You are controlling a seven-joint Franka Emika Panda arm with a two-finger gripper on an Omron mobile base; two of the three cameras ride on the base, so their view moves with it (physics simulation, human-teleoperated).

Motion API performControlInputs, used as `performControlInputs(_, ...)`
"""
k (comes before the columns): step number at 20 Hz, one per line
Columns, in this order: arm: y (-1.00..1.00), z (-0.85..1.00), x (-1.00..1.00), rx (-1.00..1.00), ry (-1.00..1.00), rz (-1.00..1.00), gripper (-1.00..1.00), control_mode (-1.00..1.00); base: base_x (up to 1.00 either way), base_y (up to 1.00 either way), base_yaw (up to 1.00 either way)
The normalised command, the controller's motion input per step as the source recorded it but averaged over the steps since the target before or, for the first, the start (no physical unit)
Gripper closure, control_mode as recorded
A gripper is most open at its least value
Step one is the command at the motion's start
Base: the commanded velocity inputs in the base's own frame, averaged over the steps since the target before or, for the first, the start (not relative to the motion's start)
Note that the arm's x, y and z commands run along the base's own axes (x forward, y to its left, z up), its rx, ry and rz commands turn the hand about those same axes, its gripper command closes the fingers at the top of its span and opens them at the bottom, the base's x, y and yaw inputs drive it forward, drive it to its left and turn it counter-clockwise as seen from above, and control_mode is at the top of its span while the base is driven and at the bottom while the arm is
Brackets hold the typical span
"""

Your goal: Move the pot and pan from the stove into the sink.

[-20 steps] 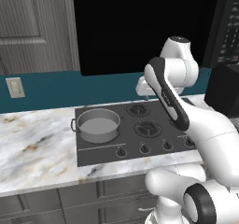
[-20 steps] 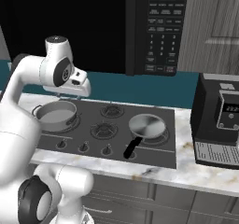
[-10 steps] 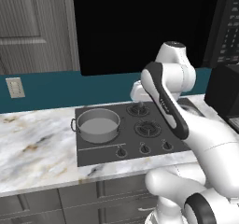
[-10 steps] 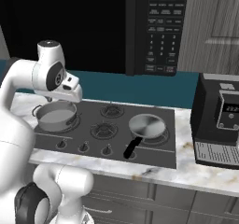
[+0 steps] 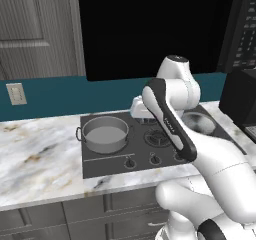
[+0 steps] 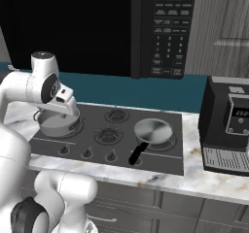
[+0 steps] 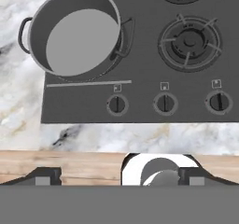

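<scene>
Nearest you, the gripper [image 7: 117, 175] has its jaws spread wide and nothing between them; both dark tips sit far apart at the bottom of the hand view, so it's released and empty. It hangs above the front edge of the stove [image 7: 140, 104], not touching anything.

Just past the marble counter [image 5: 35, 154] lip comes the knob row [image 7: 164, 103], then the pot [image 7: 74, 31] on the front-left burner, upright and empty, with dark loop handles at either side. It sits off to the left of the hand's centreline, so the pot looks like the step in hand, and you're not lined up yet.

To do it well: shift left and forward until the near wall or the right-hand loop handle sits midway between the tips. The rim looks like the safer bite, one finger inside and one outside the wall. Come down vertical, and don't clip the knobs on the way. Close only once the rim is well inside the jaws; a shallow pinch on smooth metal will likely slip when you lift.

Further right, the pan [image 6: 153, 131] rests on the front-right burner with its dark handle pointing toward the front edge, well apart from the pot [image 6: 57, 122]. Leave it for later.

At the far right a coffee machine [image 6: 227, 127] stands beside the stove, and a microwave [image 6: 165, 30] hangs above. From the base cameras the hand is partly hidden behind the arm's own links, so its exact height over the pot [image 5: 104, 134] is hard to call.
</scene>
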Motion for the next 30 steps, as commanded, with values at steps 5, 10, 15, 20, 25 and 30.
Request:
performControlInputs(5, 0.38, -0.27, 0.0, 0.01, 0.0, -0.07, -1.0, -1.0, 0.0, 0.0, 0.0)
performControlInputs(10, 0.17, -0.25, 0.0, 0.07, 0.0, -0.13, -1.0, -1.0, 0.0, 0.0, 0.0)
performControlInputs(15, 0.04, -0.08, -0.01, 0.06, 0.0, -0.05, -1.0, -1.0, 0.0, 0.0, 0.0)
performControlInputs(20, 0.0, -0.15, -0.19, 0.0, -0.04, 0.0, -1.0, -1.0, 0.0, 0.0, 0.0)
performControlInputs(25, 0.04, -0.17, -0.25, 0.01, -0.14, -0.01, -1.0, -1.0, 0.0, 0.0, 0.0)
performControlInputs(30, 0.14, -0.01, 0.07, 0.01, -0.16, -0.11, -1.0, -1.0, 0.0, 0.0, 0.0)
